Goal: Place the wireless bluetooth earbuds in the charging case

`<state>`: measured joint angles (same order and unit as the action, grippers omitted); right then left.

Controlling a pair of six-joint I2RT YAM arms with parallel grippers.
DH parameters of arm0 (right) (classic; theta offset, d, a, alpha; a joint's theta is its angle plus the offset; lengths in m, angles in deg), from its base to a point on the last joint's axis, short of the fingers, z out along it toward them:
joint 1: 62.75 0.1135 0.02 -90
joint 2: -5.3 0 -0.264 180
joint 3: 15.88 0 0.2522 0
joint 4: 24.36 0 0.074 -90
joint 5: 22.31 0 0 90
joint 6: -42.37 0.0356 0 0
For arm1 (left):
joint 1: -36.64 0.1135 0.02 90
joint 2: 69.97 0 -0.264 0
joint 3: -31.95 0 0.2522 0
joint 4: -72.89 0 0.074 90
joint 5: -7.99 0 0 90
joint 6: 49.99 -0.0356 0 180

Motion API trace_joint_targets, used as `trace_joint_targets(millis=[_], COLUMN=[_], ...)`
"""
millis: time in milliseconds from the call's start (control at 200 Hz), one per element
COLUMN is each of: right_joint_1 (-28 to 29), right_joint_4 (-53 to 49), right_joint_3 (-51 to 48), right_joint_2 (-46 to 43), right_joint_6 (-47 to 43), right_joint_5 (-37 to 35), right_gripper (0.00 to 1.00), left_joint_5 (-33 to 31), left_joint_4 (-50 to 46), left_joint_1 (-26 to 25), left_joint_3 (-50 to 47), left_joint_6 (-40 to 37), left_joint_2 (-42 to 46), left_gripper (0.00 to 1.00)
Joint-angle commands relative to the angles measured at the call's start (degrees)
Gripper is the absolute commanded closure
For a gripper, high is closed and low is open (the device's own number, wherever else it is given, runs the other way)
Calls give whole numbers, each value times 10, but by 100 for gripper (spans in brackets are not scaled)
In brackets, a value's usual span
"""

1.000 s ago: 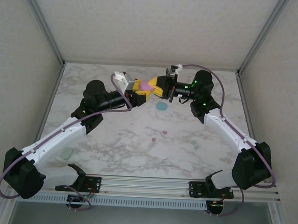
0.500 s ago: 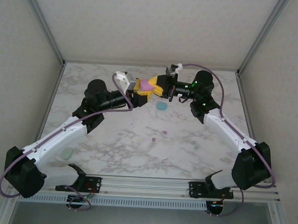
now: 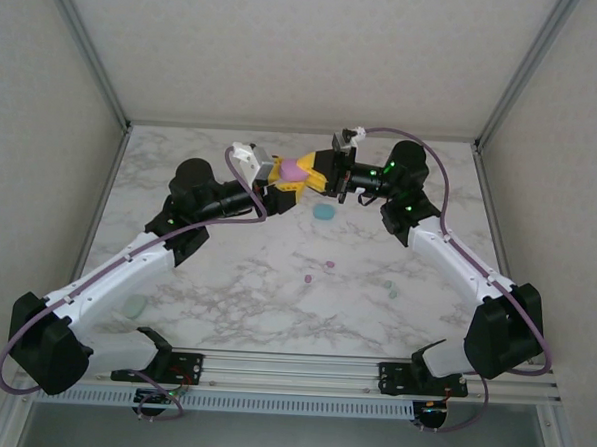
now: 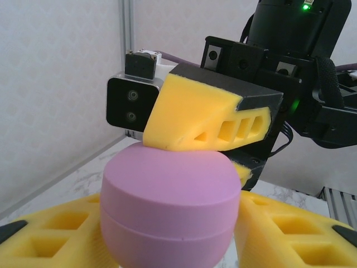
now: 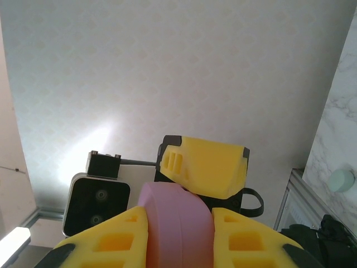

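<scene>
From above, the left arm (image 3: 126,265) and right arm (image 3: 457,257) meet over the far middle of the tabletop (image 3: 225,280). A pink charging case (image 3: 297,169) hangs in the air between their yellow jaws. It is probably held up there so one side can brace it while the other works the lid. Four earbuds lie loose on the marble, well apart from the case: two pink (image 3: 329,265) (image 3: 307,280) and two greenish (image 3: 386,284) (image 3: 394,294). A teal disc (image 3: 324,212) rests just nearer than the jaws, and a pale green disc (image 3: 134,305) lies beside the left arm. White panelled walls on aluminium posts (image 3: 87,47) close in the marble.

From the left wrist, the case (image 4: 170,206) sits between the left jaws, its seam shut. They flank it closely, but I cannot tell whether they press on it. The right jaws come in from beyond, one pad on its domed top.

From the right wrist, the right jaws stand narrow, pinching the case (image 5: 175,223) across its two faces. The lid looks closed, so it likely needs opening before any earbud goes in.
</scene>
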<state>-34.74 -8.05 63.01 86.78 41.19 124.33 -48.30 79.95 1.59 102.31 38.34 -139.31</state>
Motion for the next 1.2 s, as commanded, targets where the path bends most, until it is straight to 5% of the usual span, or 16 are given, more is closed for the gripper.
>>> trace_joint_targets(millis=[0, 466, 726, 1001, 1196], right_joint_1=[3, 3, 1, -2, 2], right_joint_4=[-1, -9, -62, -427, -524], right_joint_3=[-7, -5, 1, 94, 76], right_joint_2=[-3, -4, -14, -87, -144], right_joint_6=[-15, -22, -55, -399, -662], right_joint_5=[-3, -5, -18, -153, -265], right_gripper=[98, 98, 76, 52, 40], left_joint_5=[-1, 3, 5, 19, 43], left_joint_4=[18, 9, 3, -13, -14], left_joint_1=[-6, -6, -6, -6, -7], left_joint_3=[11, 12, 11, -1, -8], left_joint_6=[1, -2, -7, -12, -17], left_joint_2=[7, 5, 4, 5, 0], left_gripper=[48, 63, 70, 72, 71])
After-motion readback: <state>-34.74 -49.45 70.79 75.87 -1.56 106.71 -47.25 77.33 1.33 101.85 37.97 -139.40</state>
